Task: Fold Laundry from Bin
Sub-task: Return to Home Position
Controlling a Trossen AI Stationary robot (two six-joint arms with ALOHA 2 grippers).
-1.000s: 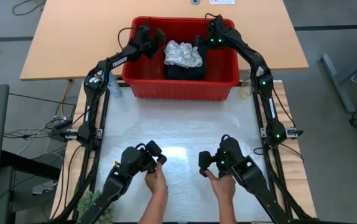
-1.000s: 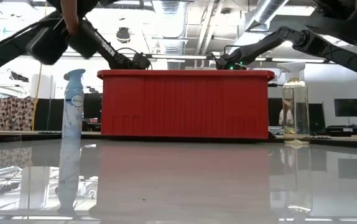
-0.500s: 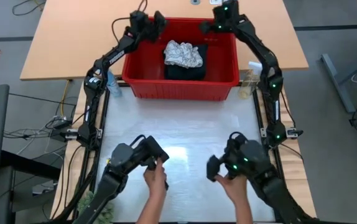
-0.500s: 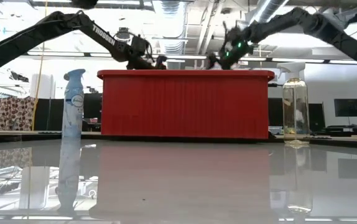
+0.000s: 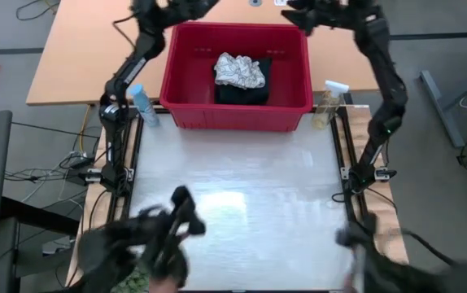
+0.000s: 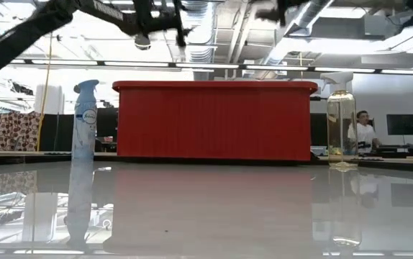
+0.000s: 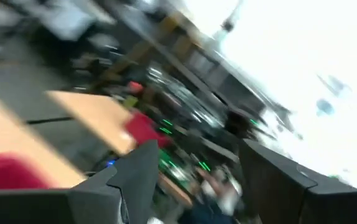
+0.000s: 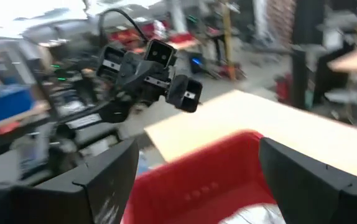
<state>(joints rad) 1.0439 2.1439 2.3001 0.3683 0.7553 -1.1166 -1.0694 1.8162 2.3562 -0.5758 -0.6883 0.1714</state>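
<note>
Bin: the red bin [image 5: 237,118] stands at the 12 o'clock end of the table [image 5: 233,179]; a blue spray bottle [image 5: 138,102] is just beside its 8 o'clock corner; a clear spray bottle [image 5: 329,102] is just beside its 4 o'clock corner

Laundry: the folded stack lies inside the bin, near its middle; the white leaf-print cloth [image 5: 240,70] sits on top of the dark trousers [image 5: 242,93]

Left arm: the left gripper [image 7: 197,144] is raised above the bin's 11 o'clock corner; its fingers are spread, with nothing between them

Right arm: the right gripper [image 8: 197,142] is raised above the bin's 1 o'clock corner; it is likewise released and empty

Change: a second ago both grippers hung low in the bin, flanking the stack at its 9 and 3 o'clock; now both are up and out, high over the far rim in the low view; the stack has not shifted

Meaning: the drop-off looks finished and the laundry is settled; judging by the task, only the retreat to rest remains; the arms need only swing clear of the two bottles
</note>
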